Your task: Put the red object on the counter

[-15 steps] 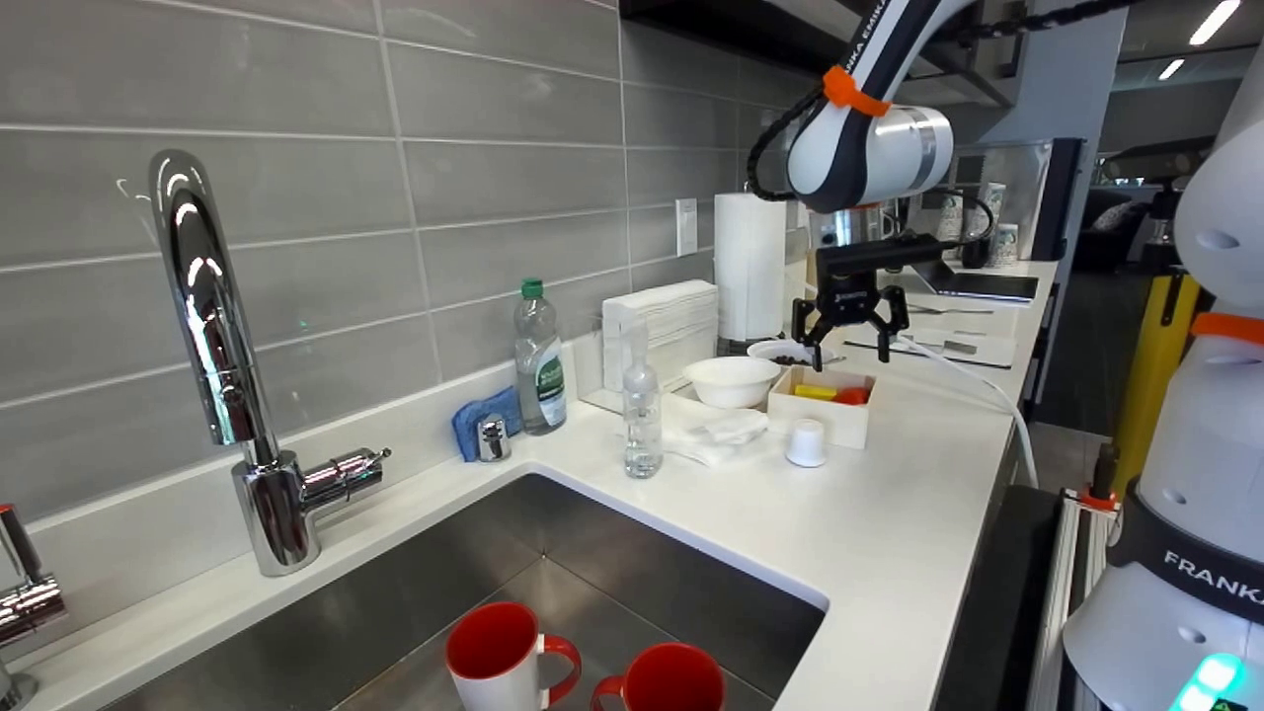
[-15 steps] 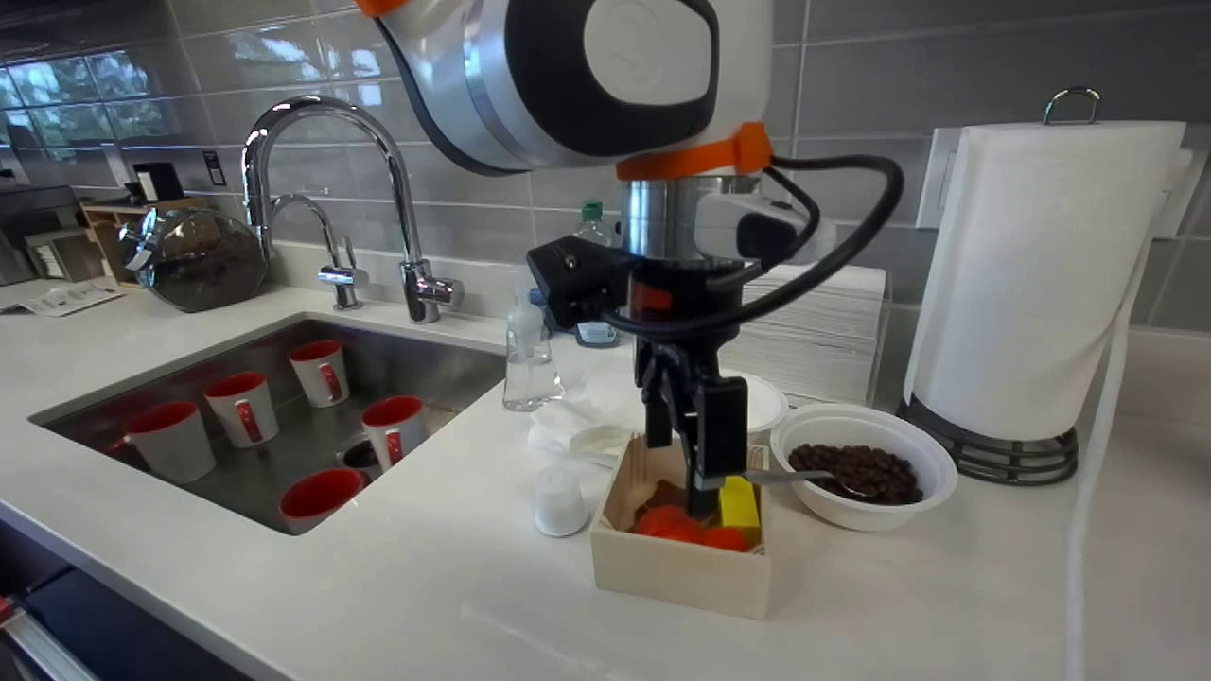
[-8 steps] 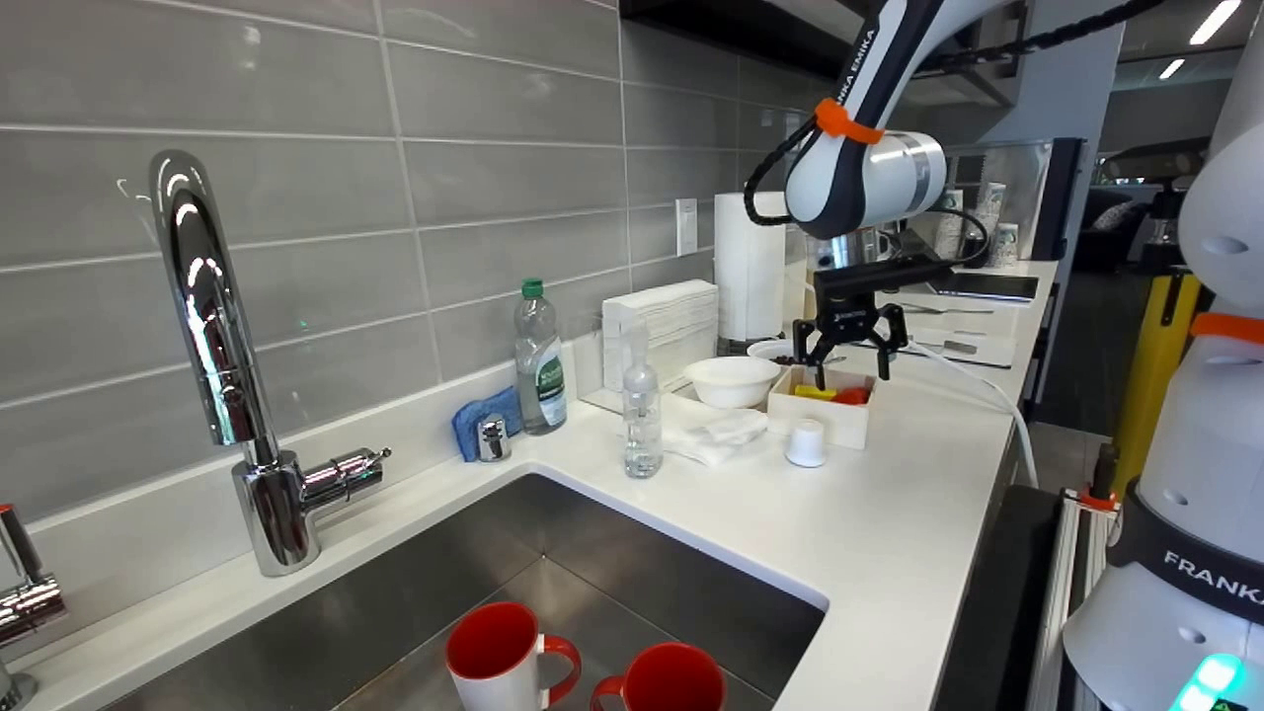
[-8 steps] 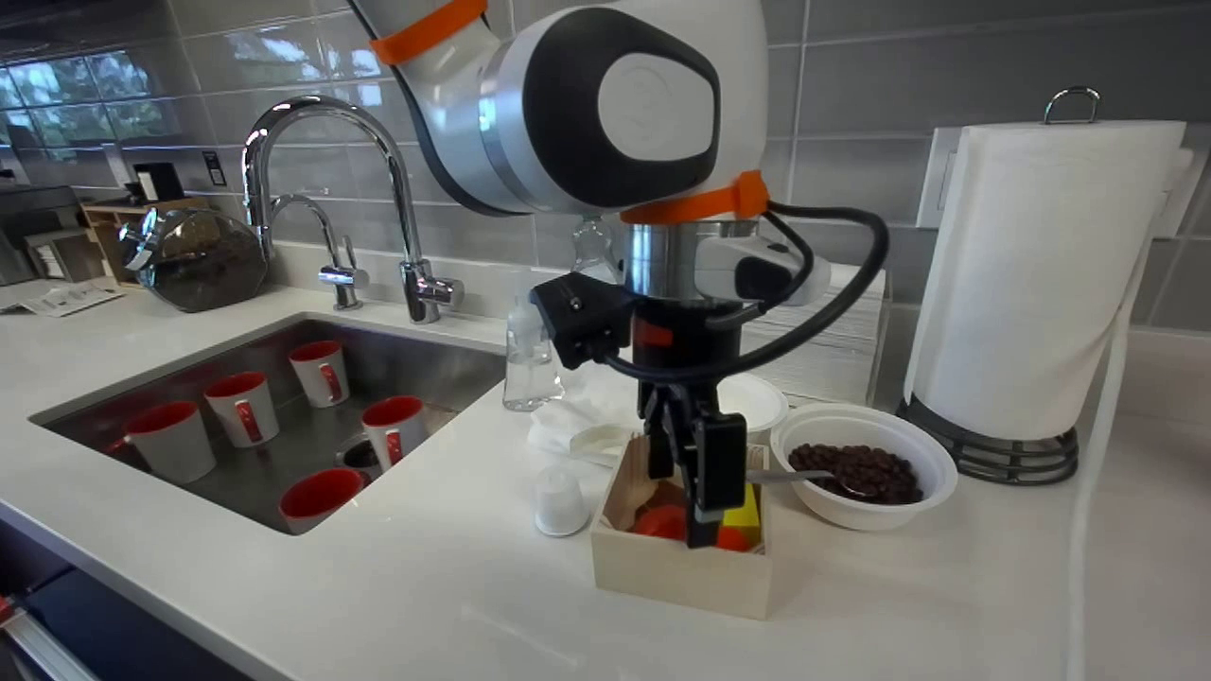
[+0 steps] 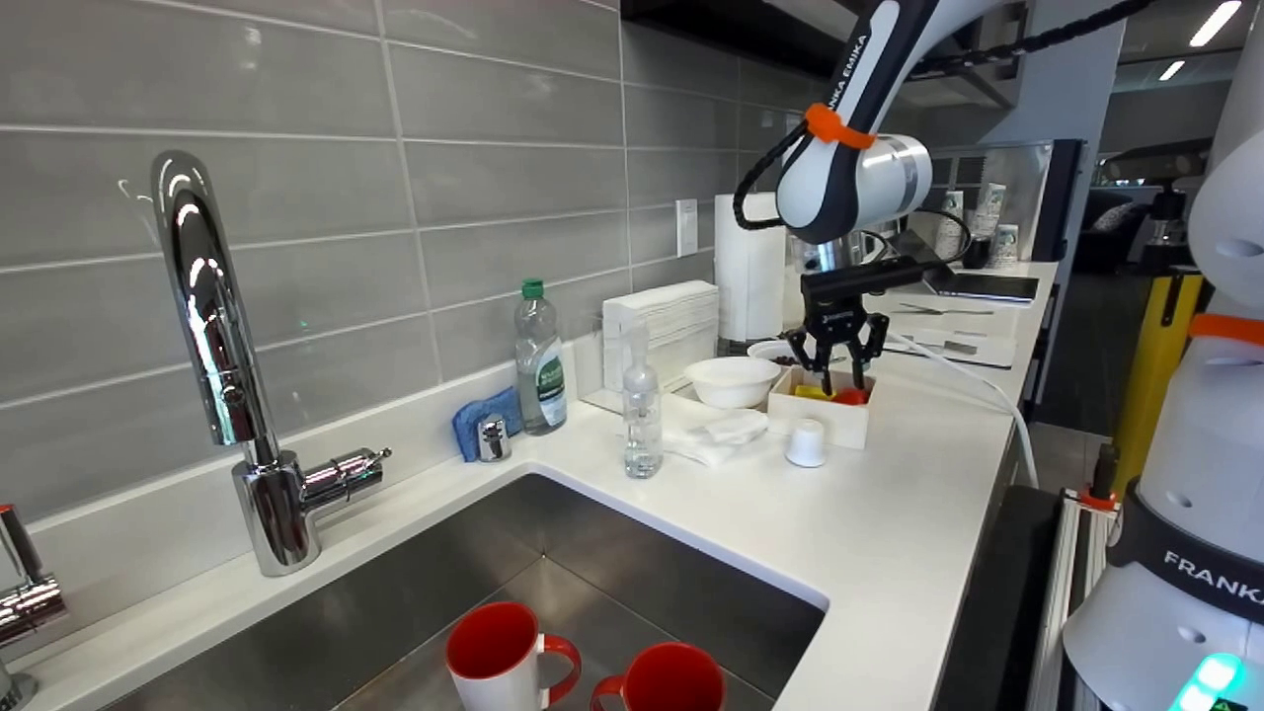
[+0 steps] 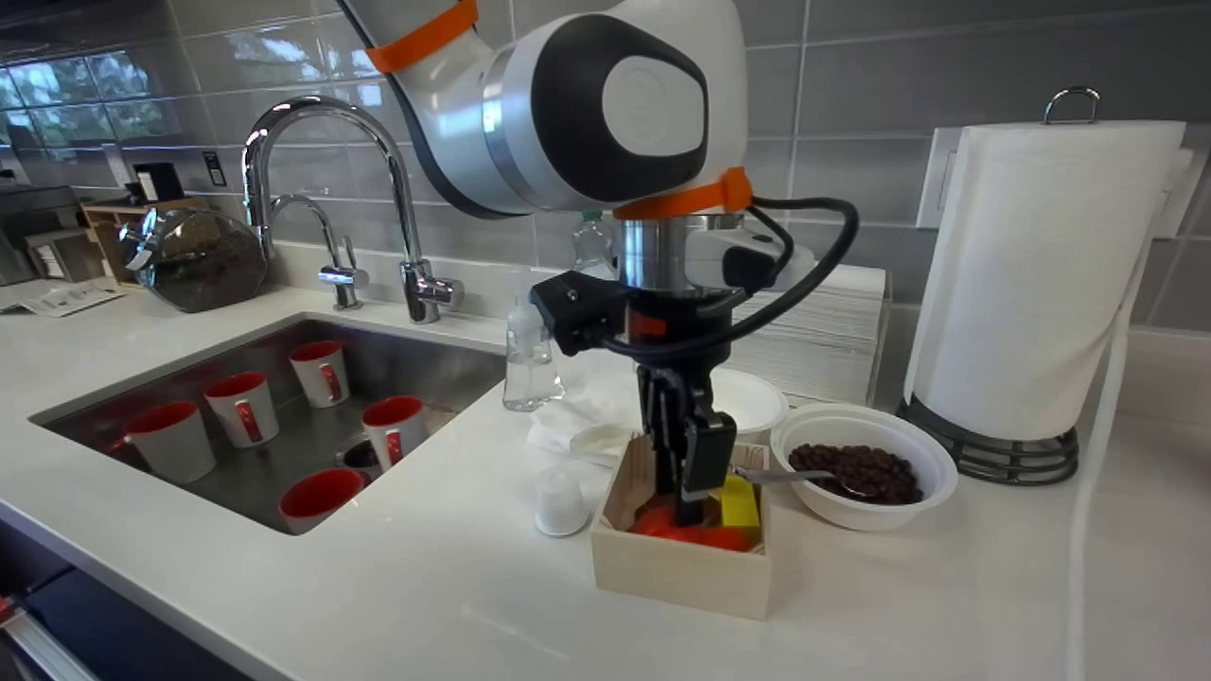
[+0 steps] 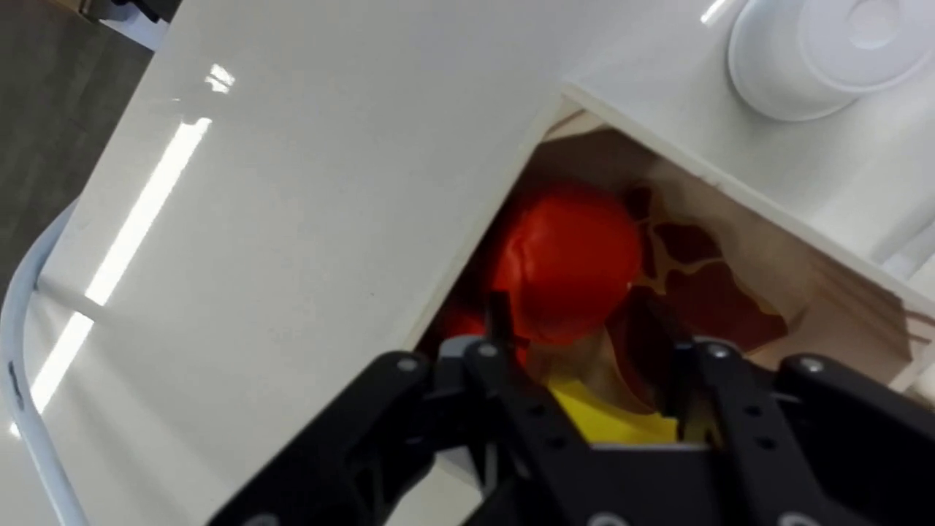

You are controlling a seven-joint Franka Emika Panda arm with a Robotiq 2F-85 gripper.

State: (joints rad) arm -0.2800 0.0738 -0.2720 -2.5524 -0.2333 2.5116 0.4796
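Reaching into one open-topped, rectangular box of pale wood (image 6: 676, 572), the black gripper (image 5: 842, 383) has its two fingers (image 6: 710, 449) spaced apart, one to either side of the glossy, roundish red object (image 7: 573, 263); whether they press on it I cannot tell. The red object lies inside the box, which stands on the long, smooth white countertop (image 6: 426, 596). With it are one yellow block (image 6: 740, 506) and a smaller patch of red (image 7: 462, 323), mostly hidden; whether that is a second piece I cannot say. In the wrist view the red object's outline is nearly round, so its long axis and heading cannot be read. Two white bowls (image 5: 733, 390) stand near the box, one holding dark beans (image 6: 889, 463) and the tip of one metal spoon (image 6: 776, 476). One tapered white container (image 6: 560, 503) stands just beside the box. The steel sink (image 6: 430, 369) holds five white mugs (image 6: 227, 416) with red insides.
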